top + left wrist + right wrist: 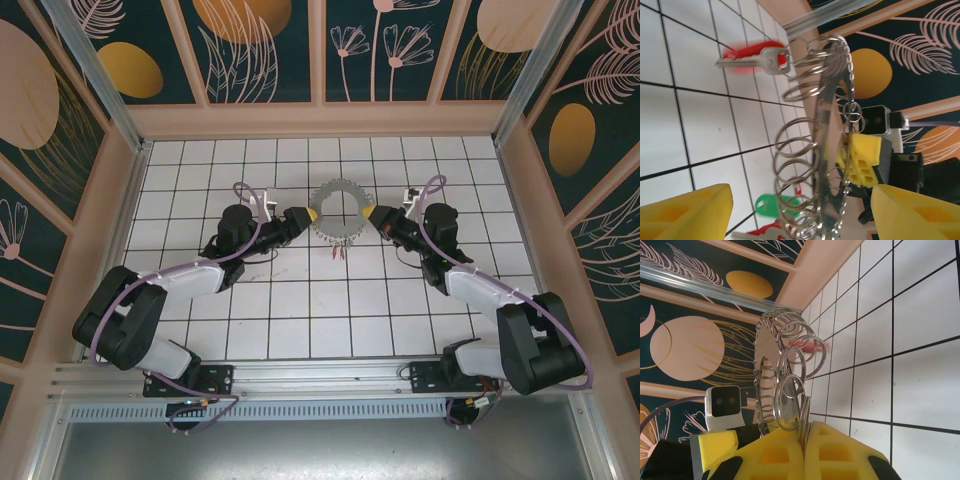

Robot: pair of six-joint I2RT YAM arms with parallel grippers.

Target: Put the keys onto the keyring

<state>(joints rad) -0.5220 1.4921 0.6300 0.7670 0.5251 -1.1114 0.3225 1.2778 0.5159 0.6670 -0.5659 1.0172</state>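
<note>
Keys [340, 250] come first when counting from the arm bases. A small bunch with red tags hangs from the near rim of the keyring [322, 229], above the tiled floor [290, 300]. In the left wrist view, one red-tagged key [760, 57] sits on one of the small split rings [795, 150] that line the rim. Its blade points away from the ring toward the tiles, so its long axis is about straight down. A green tag [769, 205] shows further along. I judge that the keys hang freely because the ring is held up off the floor.

The keyring lies about level between the two arms, with its flat face and the axis of its hole upward (a round ring has no long axis of its own). The right gripper [804, 442] has its yellow fingers pressed together on the ring's right edge, and this carries it. The left gripper [309, 214] is at the opposite rim, but its fingers [687, 215] stand wide apart with the rim between them, and I see them touching nothing. Probably one arm steadies the ring so that the other can work on it. Behind is the patterned back wall [320, 60].
</note>
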